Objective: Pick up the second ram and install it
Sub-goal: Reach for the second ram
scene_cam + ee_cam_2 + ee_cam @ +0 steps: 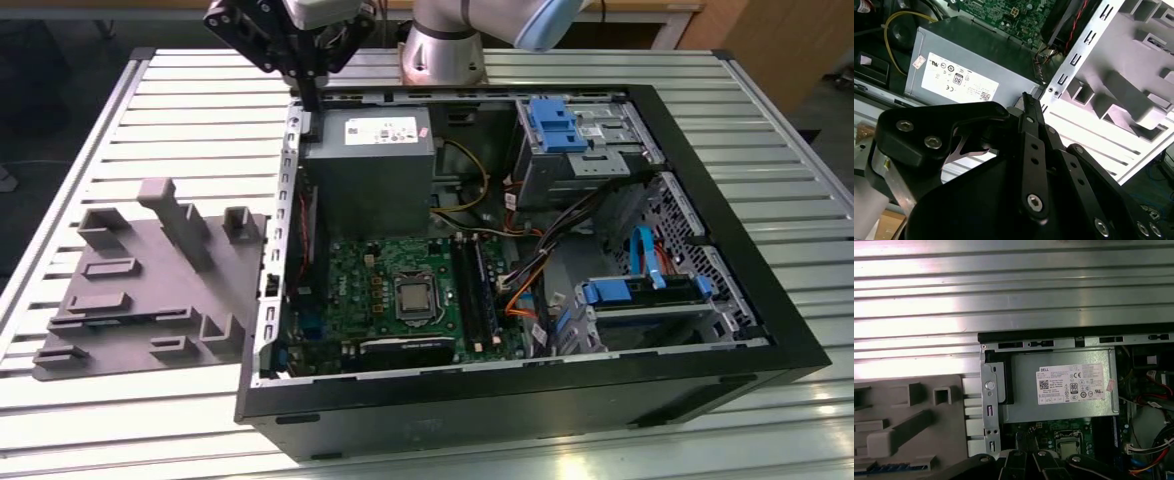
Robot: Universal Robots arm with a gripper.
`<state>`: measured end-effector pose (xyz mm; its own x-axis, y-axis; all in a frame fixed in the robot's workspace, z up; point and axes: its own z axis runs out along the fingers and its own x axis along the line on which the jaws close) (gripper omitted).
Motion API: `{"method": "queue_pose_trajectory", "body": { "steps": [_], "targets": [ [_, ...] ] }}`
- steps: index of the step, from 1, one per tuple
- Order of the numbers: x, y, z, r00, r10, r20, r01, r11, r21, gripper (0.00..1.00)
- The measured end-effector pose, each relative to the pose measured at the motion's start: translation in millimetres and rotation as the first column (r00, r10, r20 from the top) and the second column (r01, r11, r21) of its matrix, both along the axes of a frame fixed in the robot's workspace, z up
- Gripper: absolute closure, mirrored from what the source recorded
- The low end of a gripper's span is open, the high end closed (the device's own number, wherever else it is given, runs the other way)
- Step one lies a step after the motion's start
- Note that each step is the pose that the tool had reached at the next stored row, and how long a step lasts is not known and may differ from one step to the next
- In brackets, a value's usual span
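Observation:
My gripper (310,105) hangs over the back corner of the open computer case (534,400), on the exterior view's left. Its fingers meet in one thin tip (1026,100) with nothing seen between them. The gray moulded fixture (134,290) lies on the table beside the case. A dark bluish strip, the second ram (896,467), lies in a slot of that fixture (899,430), apart from the gripper. The black memory slots (474,290) run along the green motherboard (380,285) inside the case.
A gray power supply (367,160) fills the case's back corner just under the gripper, also seen in both wrist views (964,75) (1064,385). Drive bays with blue latches (561,125) and loose cables (534,290) crowd the exterior view's right. The table (200,110) is ribbed metal.

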<state>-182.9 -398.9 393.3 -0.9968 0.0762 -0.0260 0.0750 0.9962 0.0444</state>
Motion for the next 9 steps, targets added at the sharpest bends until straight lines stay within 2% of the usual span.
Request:
{"method": "queue_pose_trajectory", "body": {
  "steps": [9],
  "targets": [
    [-7.0, 0.0, 0.0, 1.0000, 0.000, 0.0007, 0.000, 1.0000, 0.0001, 0.89]
  ]
}}
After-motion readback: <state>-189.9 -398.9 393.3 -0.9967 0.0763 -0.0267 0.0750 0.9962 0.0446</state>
